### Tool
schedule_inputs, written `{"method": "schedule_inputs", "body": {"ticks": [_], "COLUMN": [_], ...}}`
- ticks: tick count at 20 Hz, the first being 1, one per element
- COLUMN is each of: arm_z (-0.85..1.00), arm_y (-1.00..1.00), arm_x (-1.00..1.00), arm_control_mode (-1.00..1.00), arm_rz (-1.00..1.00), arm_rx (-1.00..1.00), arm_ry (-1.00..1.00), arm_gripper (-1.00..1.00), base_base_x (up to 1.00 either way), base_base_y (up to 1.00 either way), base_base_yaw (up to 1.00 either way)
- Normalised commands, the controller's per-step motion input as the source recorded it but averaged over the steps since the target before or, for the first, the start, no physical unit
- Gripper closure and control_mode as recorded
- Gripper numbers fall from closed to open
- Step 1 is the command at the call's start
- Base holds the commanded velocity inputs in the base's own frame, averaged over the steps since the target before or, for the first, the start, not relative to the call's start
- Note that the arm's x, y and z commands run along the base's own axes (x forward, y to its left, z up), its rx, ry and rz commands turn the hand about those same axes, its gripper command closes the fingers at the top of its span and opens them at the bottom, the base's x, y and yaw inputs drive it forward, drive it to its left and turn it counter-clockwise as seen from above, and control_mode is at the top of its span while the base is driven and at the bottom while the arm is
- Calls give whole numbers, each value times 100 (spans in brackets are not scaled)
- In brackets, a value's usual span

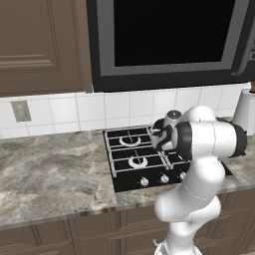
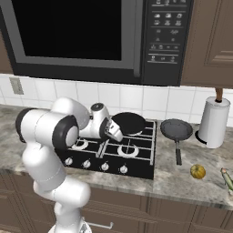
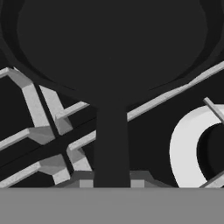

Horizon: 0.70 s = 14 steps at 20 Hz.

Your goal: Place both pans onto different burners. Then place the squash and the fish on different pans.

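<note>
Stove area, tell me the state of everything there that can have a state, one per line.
Tool: shut on the handle of the pan on the hob.
Pan on the hob: empty, over the back right burner.
Second pan: empty, on the counter right of the hob.
Squash: lying on the counter.

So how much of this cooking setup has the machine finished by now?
Nothing looks finished yet. In hand: the end effector is shut on the handle of one pan, which sits over the hob's back right burner. Left: the second pan lies on the counter, and the squash waits near the counter's right end.
</note>
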Motion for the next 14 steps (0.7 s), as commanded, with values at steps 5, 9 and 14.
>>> {"method": "schedule_inputs", "body": {"ticks": [5,9,14], "arm_z": [-29,-17,-1], "arm_y": [-16,-29,-27], "arm_x": [0,0,9], "arm_control_mode": [-100,-100,-100], "arm_rz": [0,0,0], "arm_rx": [0,0,0], "arm_ry": [3,1,0], "arm_gripper": [100,100,100], "base_base_x": [0,0,0], "base_base_y": [0,0,0], "base_base_yaw": [0,0,0]}}
